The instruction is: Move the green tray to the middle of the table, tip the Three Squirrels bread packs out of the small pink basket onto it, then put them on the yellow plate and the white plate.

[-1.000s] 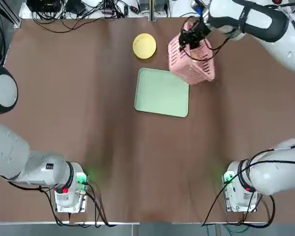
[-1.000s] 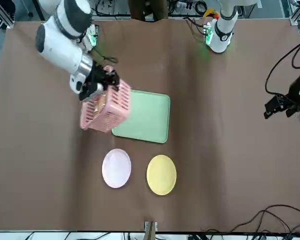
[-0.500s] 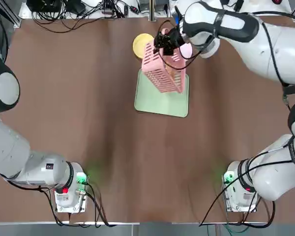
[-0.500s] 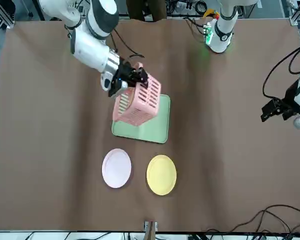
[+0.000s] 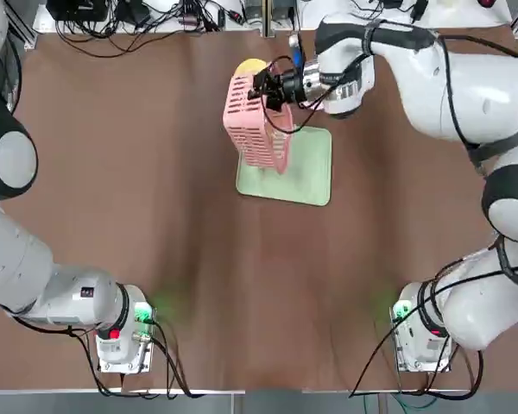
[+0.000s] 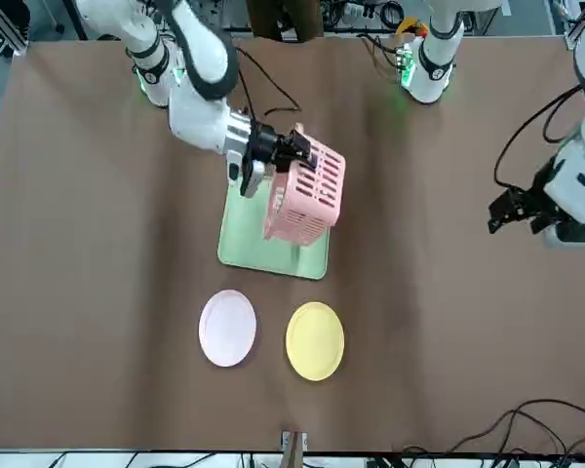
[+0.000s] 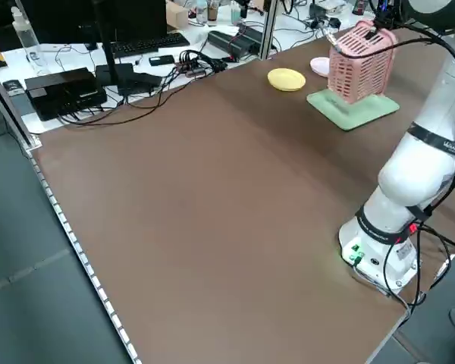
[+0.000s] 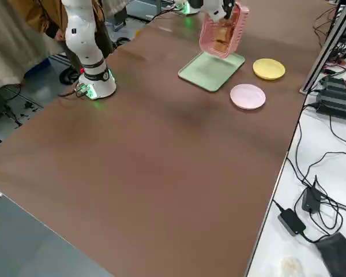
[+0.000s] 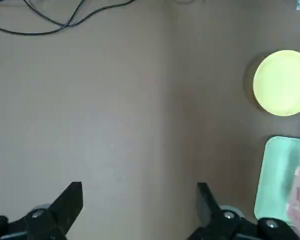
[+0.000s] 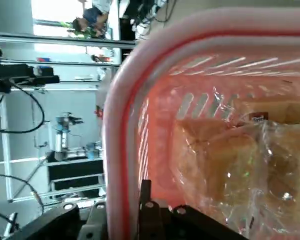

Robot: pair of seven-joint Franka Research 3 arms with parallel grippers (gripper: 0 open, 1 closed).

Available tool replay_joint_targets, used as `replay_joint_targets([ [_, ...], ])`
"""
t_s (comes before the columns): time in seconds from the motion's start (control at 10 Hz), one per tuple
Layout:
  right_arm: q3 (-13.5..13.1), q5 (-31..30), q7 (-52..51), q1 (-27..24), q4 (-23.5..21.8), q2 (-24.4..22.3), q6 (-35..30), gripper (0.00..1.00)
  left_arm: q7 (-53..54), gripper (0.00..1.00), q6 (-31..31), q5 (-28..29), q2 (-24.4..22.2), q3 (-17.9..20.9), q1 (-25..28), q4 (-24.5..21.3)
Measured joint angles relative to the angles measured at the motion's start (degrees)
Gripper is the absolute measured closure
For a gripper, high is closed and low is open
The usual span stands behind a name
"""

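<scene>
Above the green tray [image 5: 306, 168], the pink basket [image 5: 257, 125] hangs tilted over on its side, its open mouth turned toward the robot's right side. The right gripper [image 6: 291, 154] holds it, fingers closed on the basket's wall near the rim, with one finger [image 10: 145, 197] showing against that wall. Inside the basket lie bread packs [image 10: 215, 160], orange-brown pieces in clear shiny wrap, crowded together; a dark printed mark shows on one of them. How many there are cannot be told. The basket's sides are open lattice, topped by a thicker rim.

Flat on the brown table [image 6: 448, 322], the tray carries nothing on the part that shows; the basket hides some of it from overhead. Beyond the tray, on the side away from the robot, the yellow plate [image 6: 315, 341] and the white plate [image 6: 227, 329] sit near each other, apart, both bare. In the overhead view the basket covers part of the yellow plate.

Off toward the robot's left side, the left gripper [image 9: 140, 205] hangs over the table, its fingers wide apart and holding nothing.
</scene>
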Motion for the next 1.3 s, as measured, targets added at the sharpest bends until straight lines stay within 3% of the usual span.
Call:
replay_joint_targets([
  [0.2,8.3,11.7,-13.3,-7.1,0.8,3.0,-0.1,0.93,0.3,0.00,-0.3,0.0,0.1,0.1,0.5,0.0],
  [0.5,18.6,17.4,-25.6,-17.0,1.6,7.6,-1.3,0.93,0.3,0.00,-0.3,0.0,0.3,0.0,0.6,0.0],
  [1.0,22.6,23.9,-43.4,-21.4,2.4,16.0,-11.9,0.93,0.3,0.00,-0.3,0.0,0.4,0.0,0.5,0.0],
  [1.3,23.3,25.2,-48.1,-22.0,2.7,21.0,-17.4,0.93,0.3,0.00,-0.4,0.0,0.7,-0.1,0.2,-0.1],
])
